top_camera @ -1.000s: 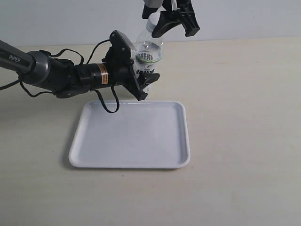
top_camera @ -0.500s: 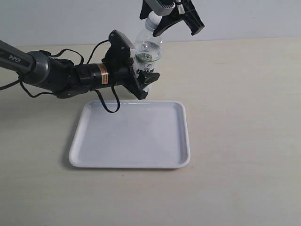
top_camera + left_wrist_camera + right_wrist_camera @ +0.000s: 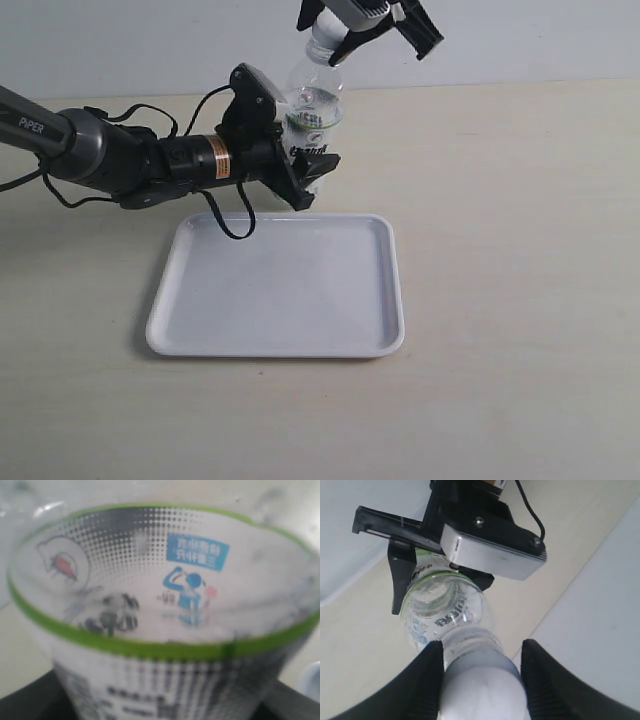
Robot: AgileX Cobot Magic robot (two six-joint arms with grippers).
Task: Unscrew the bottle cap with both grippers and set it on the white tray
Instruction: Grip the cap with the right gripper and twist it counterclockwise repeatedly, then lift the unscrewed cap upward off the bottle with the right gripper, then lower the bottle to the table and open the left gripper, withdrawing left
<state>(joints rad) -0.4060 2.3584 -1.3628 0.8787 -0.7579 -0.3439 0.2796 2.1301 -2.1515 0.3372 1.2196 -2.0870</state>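
One bottle (image 3: 316,98), one bottle cap (image 3: 485,700), one white tray (image 3: 290,290) and two claws were in the scene. The bottle stood tilted above the tabletop (image 3: 520,200), just behind the tray's far rim. The left claw (image 3: 300,150) was pinching it across the white-and-green label. In the left wrist view that label (image 3: 165,605) filled nearly everything, with black fingers (image 3: 30,702) at the lower corners. The right claw (image 3: 350,25) came down from above. Its two black fingers (image 3: 427,680) pressed against either side of the bottle cap, which sat on the bottle's neck, well above the tray. The bottle was clear, but whether it held liquid could not be told. The tray lay flat with its whole white floor showing. The left claw's lower finger hung just beside the tray's far rim, near the middle of that edge. The tabletop ran open to the right of the tray and in front of it, while the left arm (image 3: 110,160) lay over the ground to the tray's far left.
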